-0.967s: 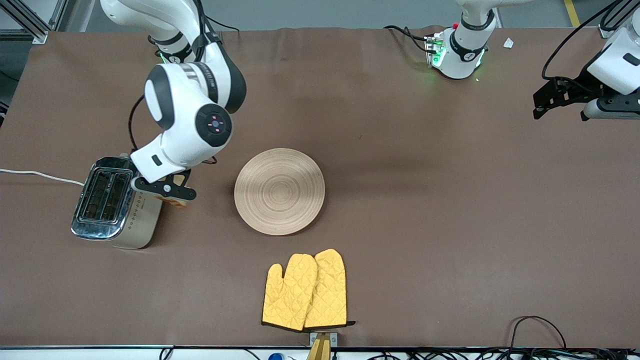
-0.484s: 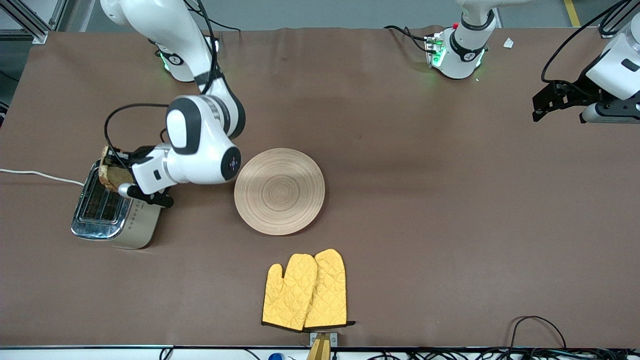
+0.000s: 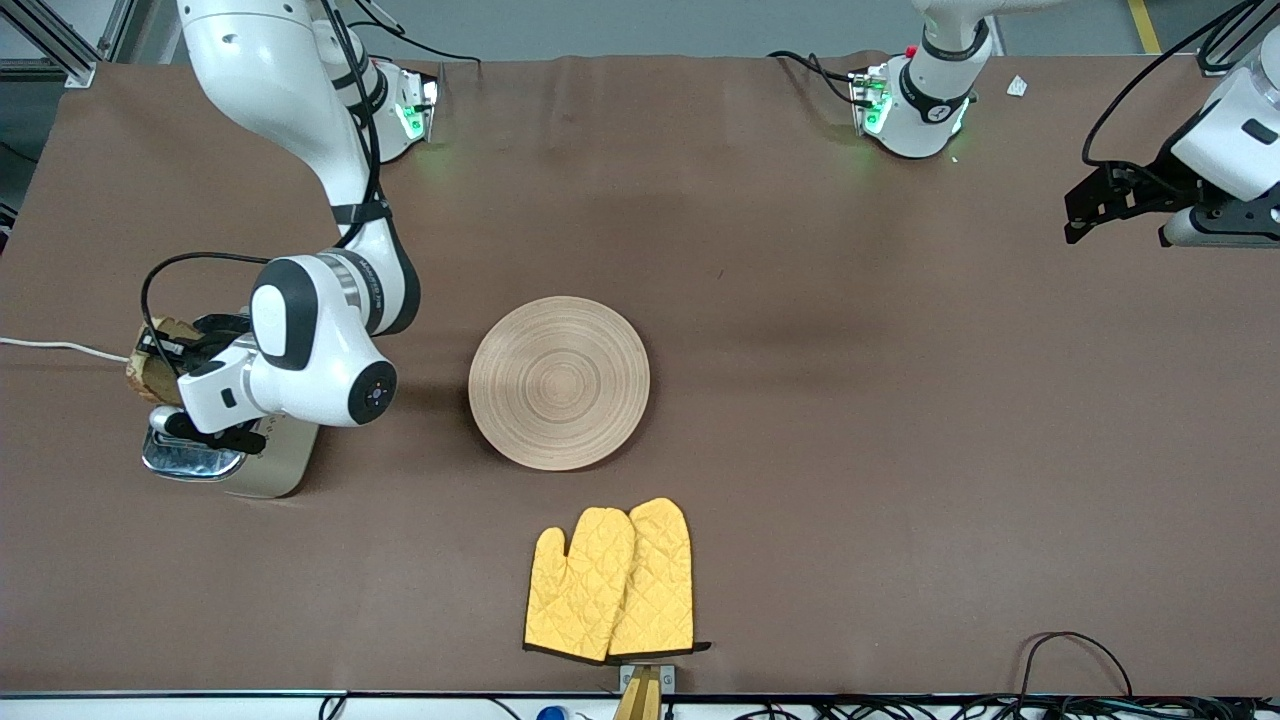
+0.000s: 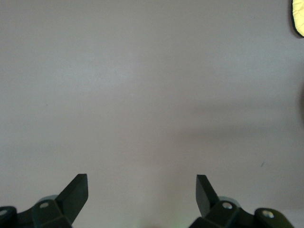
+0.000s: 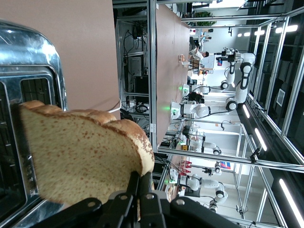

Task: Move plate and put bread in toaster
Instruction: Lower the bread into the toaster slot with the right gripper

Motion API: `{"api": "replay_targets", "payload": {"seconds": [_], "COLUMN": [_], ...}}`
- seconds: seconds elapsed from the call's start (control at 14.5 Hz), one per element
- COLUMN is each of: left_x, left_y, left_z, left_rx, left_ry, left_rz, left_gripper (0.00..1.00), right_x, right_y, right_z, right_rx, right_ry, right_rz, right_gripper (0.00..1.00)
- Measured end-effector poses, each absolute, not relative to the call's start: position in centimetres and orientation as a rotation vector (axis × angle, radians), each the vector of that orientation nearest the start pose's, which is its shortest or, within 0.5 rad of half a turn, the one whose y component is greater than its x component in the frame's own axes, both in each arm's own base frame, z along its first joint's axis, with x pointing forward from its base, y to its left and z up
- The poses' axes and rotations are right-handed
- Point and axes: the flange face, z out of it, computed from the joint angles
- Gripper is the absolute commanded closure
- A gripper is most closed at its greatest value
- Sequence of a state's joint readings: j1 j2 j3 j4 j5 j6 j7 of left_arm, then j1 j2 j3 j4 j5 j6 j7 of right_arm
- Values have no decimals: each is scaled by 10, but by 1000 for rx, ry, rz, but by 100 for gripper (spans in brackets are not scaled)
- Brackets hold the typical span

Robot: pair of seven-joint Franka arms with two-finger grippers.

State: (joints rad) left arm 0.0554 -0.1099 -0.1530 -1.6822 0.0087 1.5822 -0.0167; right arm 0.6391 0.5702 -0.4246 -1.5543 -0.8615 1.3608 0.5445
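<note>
Over the toaster [image 3: 232,452], at the right arm's end of the table, the right gripper [image 3: 165,358] is clenched on the bread [image 3: 150,362]. Right wrist view: fingers pinch the slice's [image 5: 80,159] edge, slice held broad face to the camera beside the chrome top and dark slots [image 5: 21,137]. Bread up in the air, not in a slot. From the front, the wrist covers most of the toaster; only its chrome corner and cream side show. White cord [image 3: 60,347] trails off toward the table edge.

Plate [image 3: 559,382] flat on the brown table [image 3: 850,420], mid-table, well apart from the toaster, nothing on it. Pair of yellow oven mitts [image 3: 612,582] lies nearer the front camera than the plate, apart from it.

Left gripper [image 3: 1120,200] waits in the air over the left arm's end of the table. Left wrist view: fingers [image 4: 76,190] spread wide, released, holding nothing, bare tabletop below and a sliver of mitt [image 4: 298,18] at frame edge.
</note>
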Motion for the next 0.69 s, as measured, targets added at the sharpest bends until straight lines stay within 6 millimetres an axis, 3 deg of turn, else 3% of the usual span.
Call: {"api": "replay_targets", "payload": {"seconds": [0.69], "left_x": [520], "left_y": [-54], "left_z": [627], "left_rx": [-3115], "left_ry": [125], "left_rz": [-3], "left_gripper": [0], "right_x": [628], "right_y": [107], "right_z": [346], "right_rx": [1810], "right_ry": [-202], "right_rz": [-185], "right_gripper": [99]}}
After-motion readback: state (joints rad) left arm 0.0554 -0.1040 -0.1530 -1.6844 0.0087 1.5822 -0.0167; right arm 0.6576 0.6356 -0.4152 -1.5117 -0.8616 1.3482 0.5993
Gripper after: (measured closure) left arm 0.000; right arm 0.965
